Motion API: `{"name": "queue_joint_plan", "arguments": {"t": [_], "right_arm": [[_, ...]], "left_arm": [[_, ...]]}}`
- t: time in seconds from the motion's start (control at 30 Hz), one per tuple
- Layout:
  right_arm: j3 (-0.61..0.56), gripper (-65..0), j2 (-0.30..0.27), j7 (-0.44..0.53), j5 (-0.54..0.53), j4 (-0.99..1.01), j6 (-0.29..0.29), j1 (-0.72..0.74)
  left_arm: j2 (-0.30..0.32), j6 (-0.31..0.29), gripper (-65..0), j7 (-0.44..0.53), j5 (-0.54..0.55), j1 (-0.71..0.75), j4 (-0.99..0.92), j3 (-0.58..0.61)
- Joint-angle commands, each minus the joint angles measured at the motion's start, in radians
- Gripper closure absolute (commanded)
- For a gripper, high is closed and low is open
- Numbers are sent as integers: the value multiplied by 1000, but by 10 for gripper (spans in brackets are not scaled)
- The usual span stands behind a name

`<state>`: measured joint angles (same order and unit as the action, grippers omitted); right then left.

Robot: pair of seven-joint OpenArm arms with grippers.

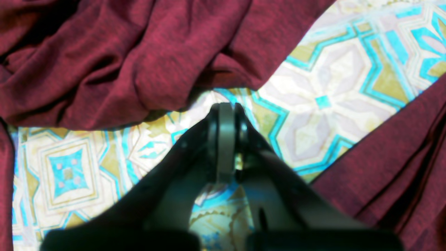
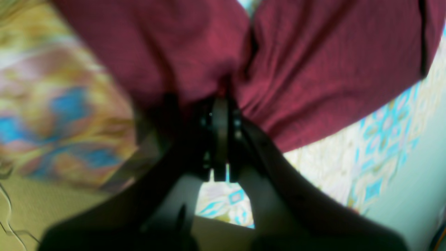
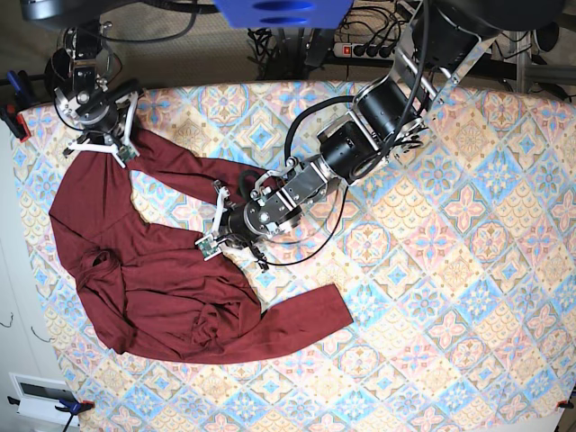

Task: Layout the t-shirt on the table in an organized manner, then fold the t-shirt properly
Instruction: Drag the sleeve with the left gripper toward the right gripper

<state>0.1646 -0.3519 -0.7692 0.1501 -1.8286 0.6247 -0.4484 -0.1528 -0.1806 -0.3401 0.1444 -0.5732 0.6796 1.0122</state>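
Here, rumpled t-shirt (image 3: 162,288) on table (image 3: 468,270), left pincer (image 1: 226,108) closed, holding nothing, right pincer (image 2: 221,101) clamped on shirt cloth.

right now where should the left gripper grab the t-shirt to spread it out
Probably the cuff of the free sleeve on the t-shirt: it lies flat on the table, clear of the bunched body. Bring the left gripper from that open side.

A power strip (image 3: 367,50) and tangled black cables (image 3: 297,40) are seen on pale flooring (image 3: 180,54) to the left of the desk.
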Motion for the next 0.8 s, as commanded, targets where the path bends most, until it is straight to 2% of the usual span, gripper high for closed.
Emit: {"name": "queue_joint_plan", "arguments": {"t": [0.0, 0.07, 0.17, 0.3, 0.43, 0.5, 0.63, 0.77], "right_arm": [[6, 0, -14, 9, 1, -26, -7, 3], [6, 0, -14, 9, 1, -47, -7, 1], [13, 0, -14, 9, 1, -59, -7, -10], [43, -3, -14, 14, 1, -62, -7, -8], [79, -6, -9, 11, 3, -79, -7, -7], [77, -33, -8, 15, 3, -98, -7, 1], [46, -126, 15, 15, 3, -118, -7, 55], [-27, -187, 37, 17, 3, -115, -7, 135]], "left_arm": [[3, -3, 0, -49, -9, -8, 5, 4], [25, -3, 0, -119, -7, 17, 38, 1], [127, -3, 0, -245, -6, 88, 210, -2], [275, -3, 0, -305, -4, 207, 500, -3], [362, -3, 0, -379, -4, 316, 658, -6], [396, -3, 0, -383, -6, 368, 693, -33], [436, -3, 0, -391, -1, 483, 782, -118], [505, -3, 0, -391, -6, 595, 914, -155]]}}
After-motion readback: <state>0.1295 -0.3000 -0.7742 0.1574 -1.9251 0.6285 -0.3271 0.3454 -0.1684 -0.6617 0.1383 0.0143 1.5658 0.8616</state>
